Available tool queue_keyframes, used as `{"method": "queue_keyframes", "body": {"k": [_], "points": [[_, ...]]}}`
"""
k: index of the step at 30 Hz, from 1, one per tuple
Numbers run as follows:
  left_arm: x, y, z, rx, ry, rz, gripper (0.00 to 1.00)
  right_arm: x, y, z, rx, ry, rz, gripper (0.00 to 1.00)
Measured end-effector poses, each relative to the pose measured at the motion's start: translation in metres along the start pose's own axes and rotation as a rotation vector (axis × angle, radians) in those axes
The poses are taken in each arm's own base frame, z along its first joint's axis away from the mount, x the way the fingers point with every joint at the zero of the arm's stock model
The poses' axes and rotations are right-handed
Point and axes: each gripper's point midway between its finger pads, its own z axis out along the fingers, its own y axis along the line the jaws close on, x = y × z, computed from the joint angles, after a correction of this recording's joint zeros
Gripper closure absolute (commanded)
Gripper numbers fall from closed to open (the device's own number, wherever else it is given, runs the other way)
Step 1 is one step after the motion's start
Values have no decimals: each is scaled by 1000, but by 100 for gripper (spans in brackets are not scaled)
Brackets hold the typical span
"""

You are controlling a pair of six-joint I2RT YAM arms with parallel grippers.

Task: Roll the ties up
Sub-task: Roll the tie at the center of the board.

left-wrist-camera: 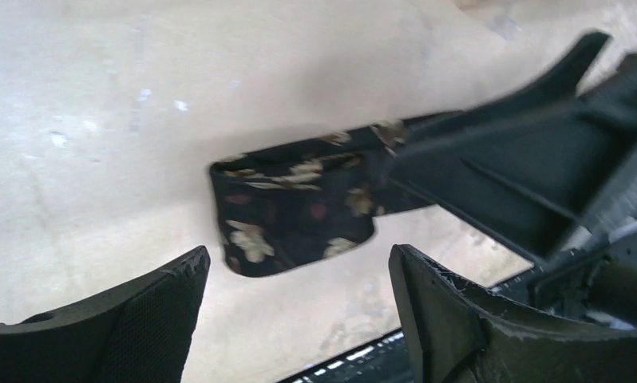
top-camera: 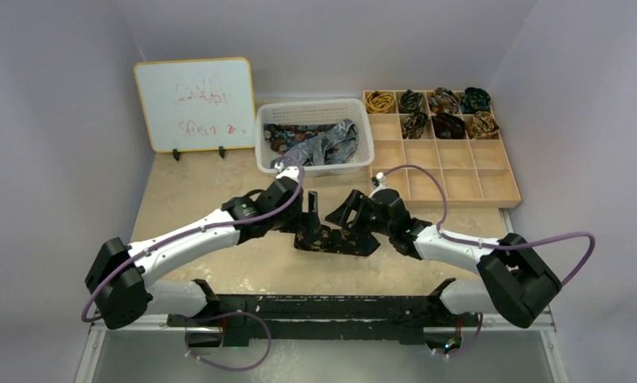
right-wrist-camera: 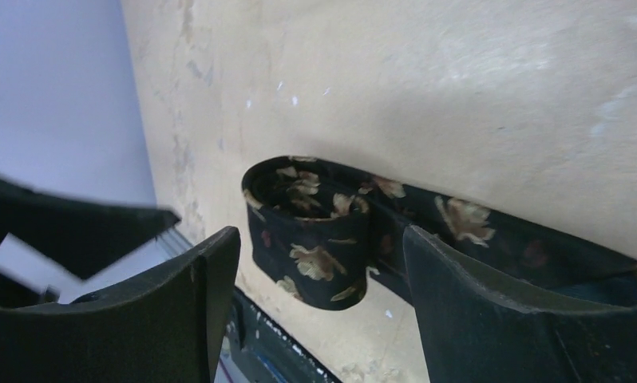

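Seemingly we are mid-roll: the floral tie (top-camera: 335,239) lies centre-frame, one end folded; left pincer (left-wrist-camera: 298,254) and right pincer (right-wrist-camera: 322,235) both gape; next, regrip and coil.

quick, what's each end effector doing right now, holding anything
left end effector: open, holding nothing; the dark floral tie lies flat on the table beyond it
right end effector: open, not gripping; the tie's rolled end sits loose between its fingers
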Motion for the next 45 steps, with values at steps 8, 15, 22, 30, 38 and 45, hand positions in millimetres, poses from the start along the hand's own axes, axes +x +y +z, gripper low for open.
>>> {"method": "queue_keyframes", "body": {"k": [8,15,22,30,38,45], "points": [[2,61,8,-53,17,-147,14,23,-3,11,-12,82,-25,29],[24,92,21,-14,85,-274,14,27,-10,15,9,98,-34,42],[32,95,23,65,108,-375,14,40,-10,18,-5,144,-52,45],[18,103,14,91,57,-426,14,41,-6,28,0,164,-54,51],[23,112,10,58,56,-454,15,45,-5,35,-8,183,-56,49],[35,118,11,28,82,-476,16,41,3,24,-16,173,-68,36]]}}
